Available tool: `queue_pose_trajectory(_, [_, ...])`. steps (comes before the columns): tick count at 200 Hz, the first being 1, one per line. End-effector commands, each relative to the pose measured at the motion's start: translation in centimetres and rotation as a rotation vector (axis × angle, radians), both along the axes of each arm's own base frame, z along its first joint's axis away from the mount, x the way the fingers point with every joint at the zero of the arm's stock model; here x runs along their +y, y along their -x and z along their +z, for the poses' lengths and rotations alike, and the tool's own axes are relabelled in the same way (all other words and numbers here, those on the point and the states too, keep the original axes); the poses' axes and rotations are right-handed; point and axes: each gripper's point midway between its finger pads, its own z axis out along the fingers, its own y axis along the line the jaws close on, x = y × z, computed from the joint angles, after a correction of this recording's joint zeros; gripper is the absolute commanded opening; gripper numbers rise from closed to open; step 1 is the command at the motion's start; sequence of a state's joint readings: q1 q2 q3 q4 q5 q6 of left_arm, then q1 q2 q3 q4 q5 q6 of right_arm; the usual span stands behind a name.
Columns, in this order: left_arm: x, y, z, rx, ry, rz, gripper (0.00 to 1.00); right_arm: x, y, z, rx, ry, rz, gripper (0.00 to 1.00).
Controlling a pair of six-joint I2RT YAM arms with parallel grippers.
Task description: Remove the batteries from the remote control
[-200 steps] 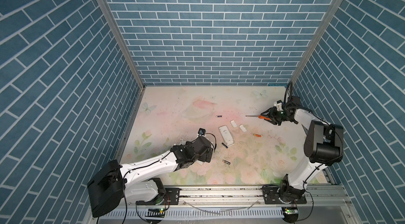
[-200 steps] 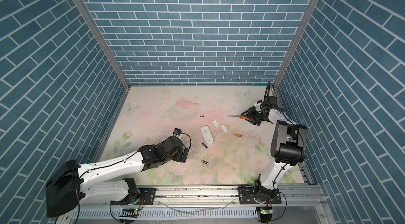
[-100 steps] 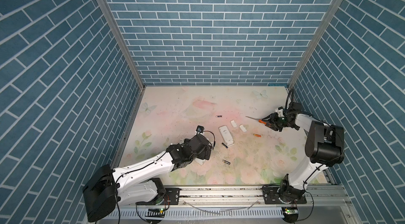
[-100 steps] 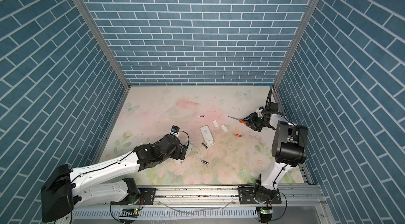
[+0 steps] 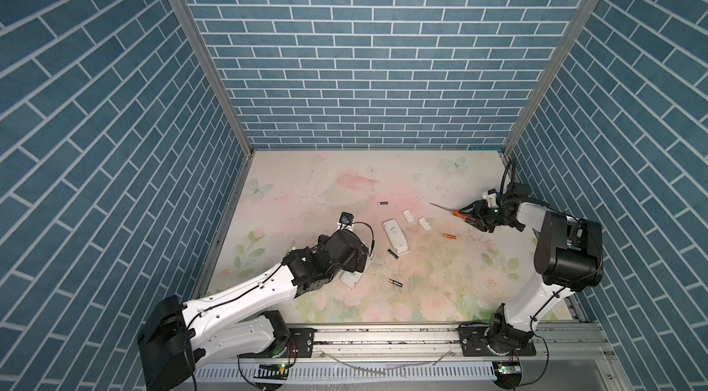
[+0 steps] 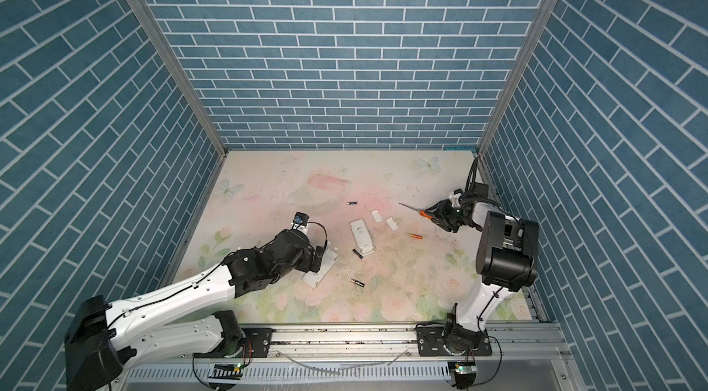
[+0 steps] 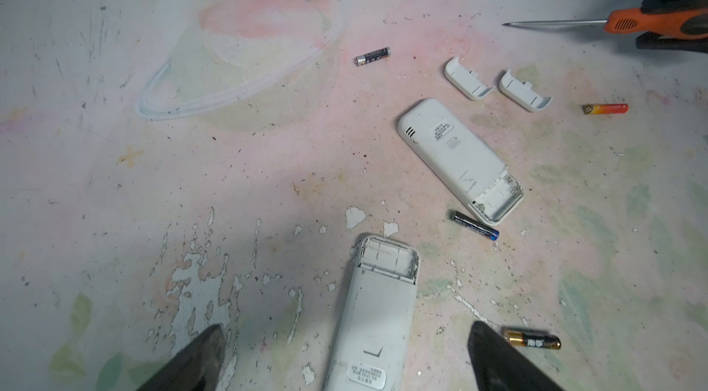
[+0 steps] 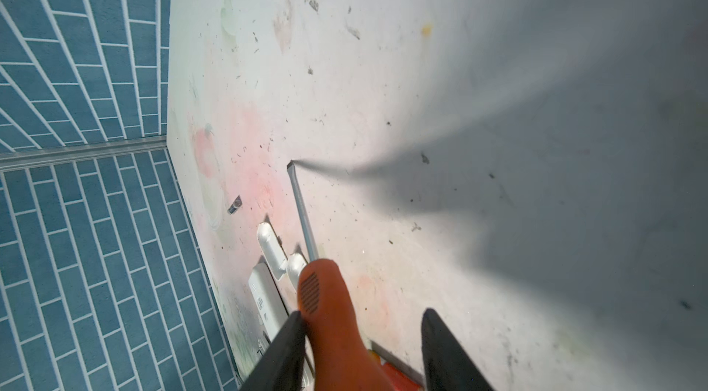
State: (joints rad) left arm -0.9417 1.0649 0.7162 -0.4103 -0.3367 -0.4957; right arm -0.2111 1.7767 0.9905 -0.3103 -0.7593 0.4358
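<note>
Two white remote controls lie face down with open, empty battery bays: one mid-table point(image 5: 395, 236) point(image 7: 456, 157), one point(image 5: 352, 278) point(image 7: 375, 312) under my left gripper point(image 7: 346, 328), which is open and straddles it without touching. Loose batteries lie on the mat: a black one point(image 7: 372, 56) far back, a black one point(image 7: 475, 225) by the middle remote, a black-and-gold one point(image 7: 531, 341) beside my left finger, an orange one point(image 7: 605, 108) to the right. My right gripper point(image 8: 364, 326) point(image 5: 469, 216) is open around the screwdriver point(image 8: 329, 308); the handle leans on one finger only.
Two small white covers point(image 5: 408, 215) point(image 5: 423, 223) lie between the middle remote and the screwdriver, whose tip point(image 8: 290, 165) rests on the mat. Blue brick walls close the floral mat point(image 5: 344, 178) on three sides; a metal rail point(image 5: 383, 335) runs along the front.
My right gripper has come down and toward the front with the screwdriver, and its jaws have widened off the handle. My left arm has risen a little over its remote.
</note>
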Motion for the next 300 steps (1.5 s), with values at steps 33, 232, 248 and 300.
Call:
queue_pose_trajectory(33, [1.1,-1.2,1.9,-0.048,-0.014,0.026,1.0,-3.4,3.0,-2.9,0.107,0.235,-0.034,0.61])
queue_pose_trajectory(232, [4.0,-5.0,4.0,-0.122,0.005,0.118,1.0,-4.0,6.5,1.3,0.084,0.352,-0.074,0.91])
queue_pose_trajectory(248, [4.7,-5.3,3.9,-0.125,-0.006,0.142,1.0,-4.4,6.7,2.0,0.058,0.382,-0.091,0.91])
queue_pose_trajectory(300, [13.4,-8.0,4.3,-0.146,-0.07,0.47,1.0,-6.9,5.4,6.5,-0.271,0.512,-0.279,0.92])
